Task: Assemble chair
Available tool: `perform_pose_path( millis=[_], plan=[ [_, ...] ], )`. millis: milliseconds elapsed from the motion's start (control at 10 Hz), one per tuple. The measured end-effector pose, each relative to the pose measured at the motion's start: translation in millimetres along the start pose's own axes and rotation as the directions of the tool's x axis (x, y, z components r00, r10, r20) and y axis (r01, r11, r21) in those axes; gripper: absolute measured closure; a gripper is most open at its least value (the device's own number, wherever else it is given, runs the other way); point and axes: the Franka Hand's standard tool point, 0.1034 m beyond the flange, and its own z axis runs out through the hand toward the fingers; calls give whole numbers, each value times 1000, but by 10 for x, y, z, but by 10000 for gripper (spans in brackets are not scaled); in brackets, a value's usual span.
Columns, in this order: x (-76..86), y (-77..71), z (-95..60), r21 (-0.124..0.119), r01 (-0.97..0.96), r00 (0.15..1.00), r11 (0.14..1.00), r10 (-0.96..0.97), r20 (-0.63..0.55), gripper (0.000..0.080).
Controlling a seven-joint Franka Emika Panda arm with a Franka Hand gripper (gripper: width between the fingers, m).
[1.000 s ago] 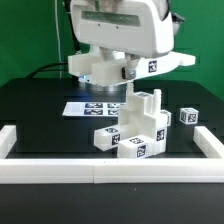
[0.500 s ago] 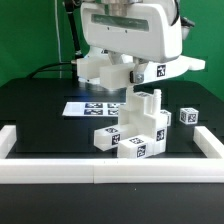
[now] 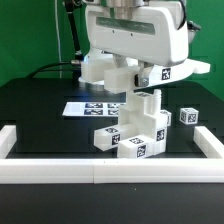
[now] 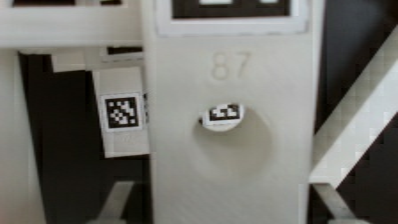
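My gripper (image 3: 131, 79) hangs above the table, shut on a long flat white chair part (image 3: 160, 73) that lies crosswise under the hand and carries a square tag. In the wrist view this part (image 4: 228, 90) fills the middle, with a round hole through it showing a tag below, and my gripper (image 4: 231, 203) has one finger (image 4: 128, 198) at each long edge. Right below stands the partly joined chair (image 3: 136, 130), a stack of white blocks with tags. The held part hovers just over its upright post (image 3: 148, 100), and I cannot tell whether they touch.
A small tagged white cube (image 3: 187, 116) lies on the black table to the exterior view's right of the chair. The marker board (image 3: 88, 108) lies behind the chair. White border rails (image 3: 100, 171) run along the front and both sides.
The hand and the held part have shifted slightly toward the exterior view's right, and the part's tagged end has dipped a little. The chair and the cube have not moved.
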Motion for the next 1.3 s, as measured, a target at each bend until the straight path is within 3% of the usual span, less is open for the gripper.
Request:
perform_pose_path(
  millis=[500, 1300],
  plan=[
    [-147, -112, 25, 7, 40, 999, 999, -39, -14, 511],
    [-185, -95, 87, 4, 98, 995, 995, -98, -18, 511]
  ],
)
